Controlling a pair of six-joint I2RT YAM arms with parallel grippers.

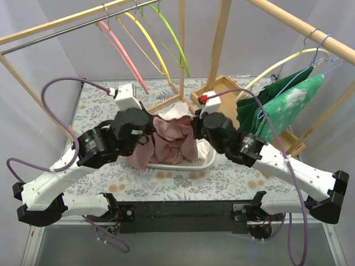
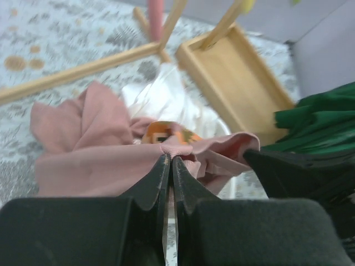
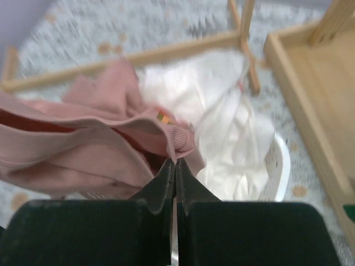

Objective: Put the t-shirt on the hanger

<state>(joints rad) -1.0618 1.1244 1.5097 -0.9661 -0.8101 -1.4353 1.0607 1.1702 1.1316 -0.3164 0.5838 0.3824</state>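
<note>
Left gripper (image 2: 169,162) and right gripper (image 3: 175,164) pinch t-shirt (image 1: 173,137) edge; hanger (image 1: 122,55) well apart.

Soft, matt pink cloth is seen on the t-shirt (image 2: 100,160), and a ribbed knit band is picked out along its edge. Smooth pink plastic with a slight sheen is shown on the hanger (image 1: 125,52). Matt black plastic is noted on the left pincer (image 2: 169,160) and the right pincer (image 3: 175,163). Pale bare wood is shown by the rack (image 1: 219,44) and the tray (image 2: 244,88), dull grey metal by the rail (image 1: 66,32). Perforated white plastic is seen on the basket (image 1: 188,162), thin white cloth (image 3: 222,122) is noted, and flower-printed cloth is spread over the surface (image 1: 183,183).
</note>
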